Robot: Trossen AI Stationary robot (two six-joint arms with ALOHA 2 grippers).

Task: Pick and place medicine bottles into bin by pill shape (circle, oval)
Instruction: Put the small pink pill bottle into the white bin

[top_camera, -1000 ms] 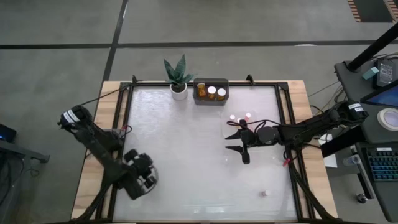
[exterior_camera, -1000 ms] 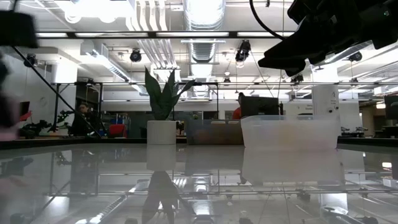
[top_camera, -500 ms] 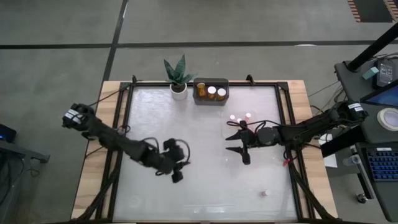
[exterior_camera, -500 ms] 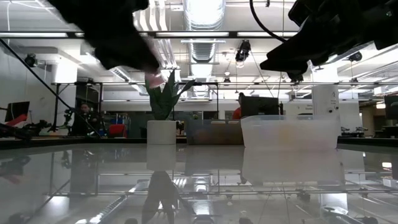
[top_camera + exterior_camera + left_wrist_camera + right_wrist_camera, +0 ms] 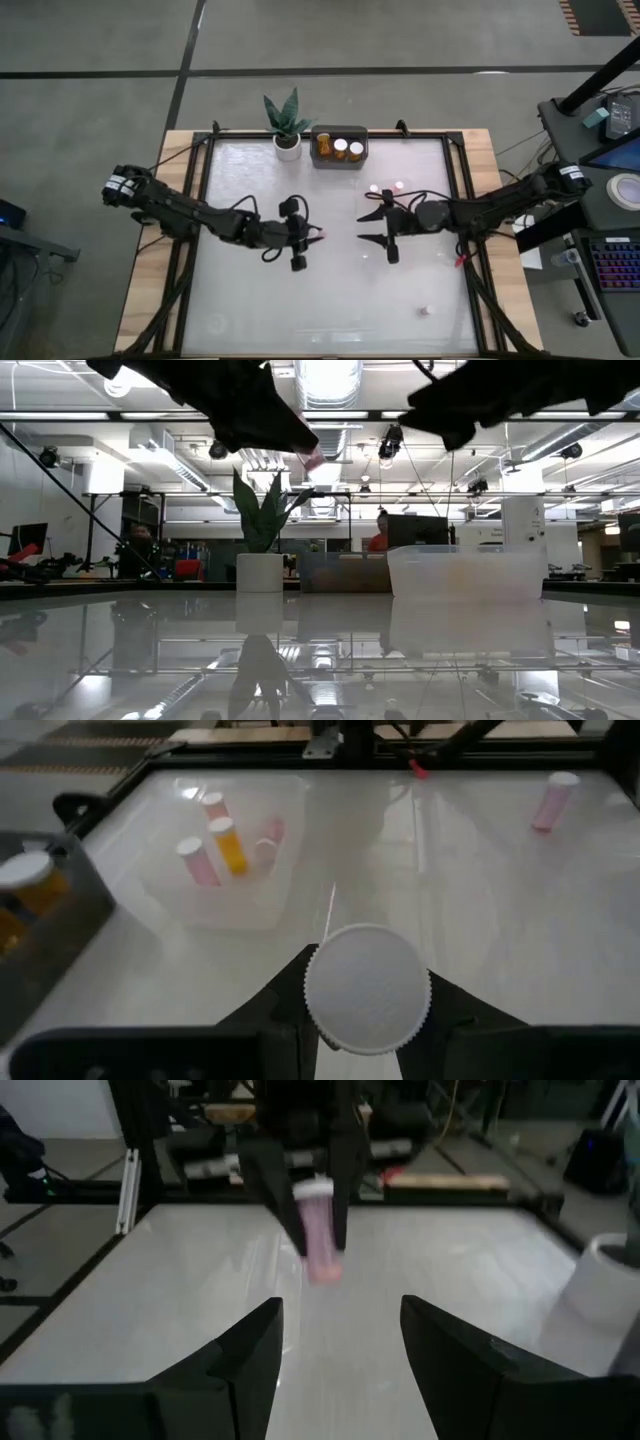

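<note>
L end effector (image 5: pixel 308 239) at surface (image 5: pixel 330 300) ctr grips pink bottle (image 5: pixel 320 1230). R end effector (image 5: pixel 372 227) at 3 o'clock, fingers apart, empty.

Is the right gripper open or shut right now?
Open. The right gripper shows two spread fingers with bare table between them, facing the pink bottle held by the left gripper.

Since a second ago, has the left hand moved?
Yes. In the high view the left hand, holding a pink bottle, has swung from the table's near-left corner to mid-table, toward the right hand and closer to the plant pot.
</note>
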